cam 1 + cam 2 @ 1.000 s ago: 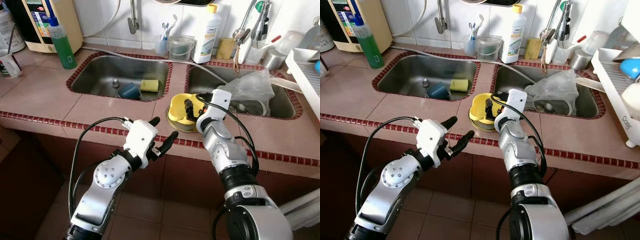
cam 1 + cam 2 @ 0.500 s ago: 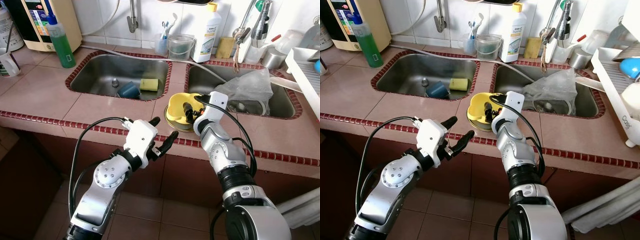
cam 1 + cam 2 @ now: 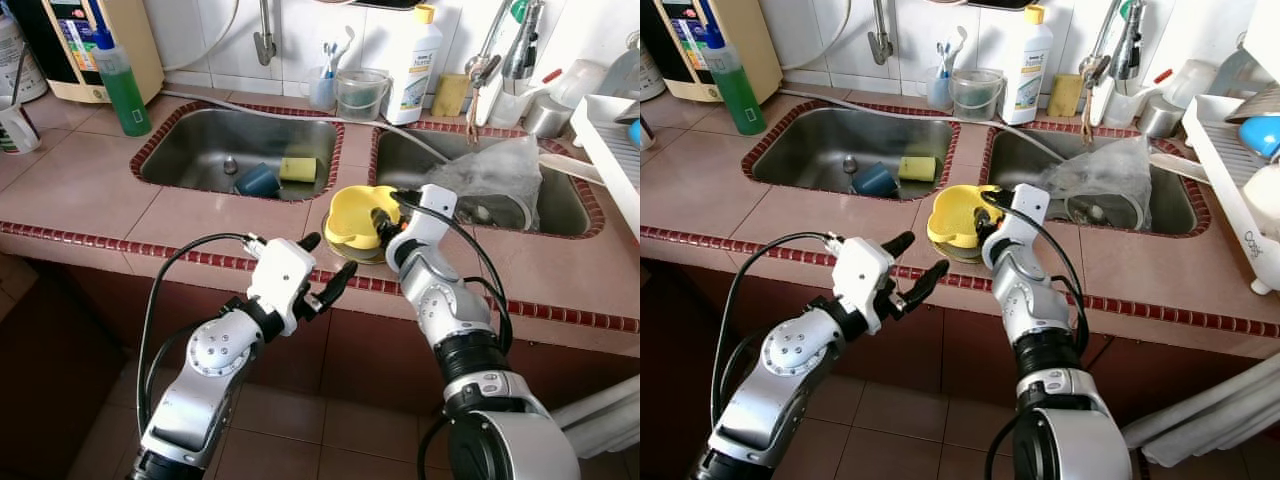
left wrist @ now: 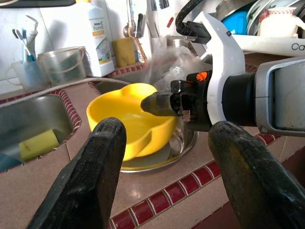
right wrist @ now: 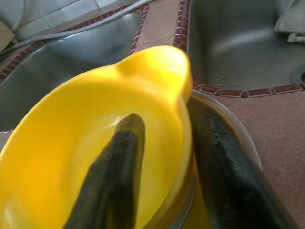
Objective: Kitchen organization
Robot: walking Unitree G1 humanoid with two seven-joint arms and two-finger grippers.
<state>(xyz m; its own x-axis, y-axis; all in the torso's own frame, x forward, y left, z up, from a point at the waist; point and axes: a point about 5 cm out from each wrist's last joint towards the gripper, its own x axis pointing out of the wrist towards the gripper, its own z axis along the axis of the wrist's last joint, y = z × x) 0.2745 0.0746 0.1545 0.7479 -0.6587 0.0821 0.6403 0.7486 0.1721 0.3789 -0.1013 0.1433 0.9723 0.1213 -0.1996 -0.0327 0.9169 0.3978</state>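
Head views are sharp and evenly lit, dimmer below the worktop [image 3: 90, 190]. Wrist views render the nearest black fingers [image 4: 86, 186] blurred.

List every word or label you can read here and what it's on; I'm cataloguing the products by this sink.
"home": on the white detergent bottle behind the sinks; its smaller print is too small to read.
"Ca": cut-off letters on the white dish rack.
Green bottle label and the appliance panel behind it: too blurred to read.
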